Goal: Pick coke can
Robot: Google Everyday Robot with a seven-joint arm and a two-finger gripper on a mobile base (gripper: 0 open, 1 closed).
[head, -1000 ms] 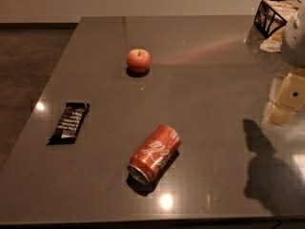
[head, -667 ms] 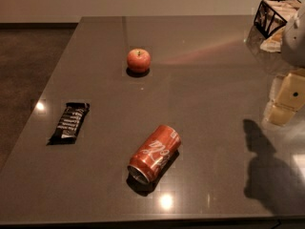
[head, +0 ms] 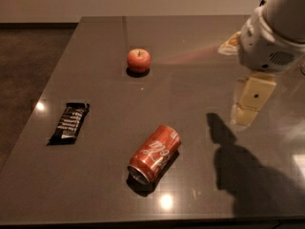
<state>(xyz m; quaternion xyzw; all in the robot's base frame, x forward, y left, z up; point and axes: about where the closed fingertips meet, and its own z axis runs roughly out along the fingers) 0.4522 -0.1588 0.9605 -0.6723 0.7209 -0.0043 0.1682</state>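
Hand (head: 254, 98) shifted left, hanging below arm (head: 271, 37) at upper right | grip: cannot tell | coke can (head: 155, 153) on its side, apart

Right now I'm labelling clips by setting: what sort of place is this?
Probably a lab or office test area: dark table with a tipped coke can, apple and snack bar; the pincer hangs above it at picture right.

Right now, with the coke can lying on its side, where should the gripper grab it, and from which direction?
I'd take the coke can around mid-body, coming straight down and closing across its width. It lies on its side, long axis running near-left to far-right, so its curved flanks are exposed. The gripper hangs off to its right, above the table.
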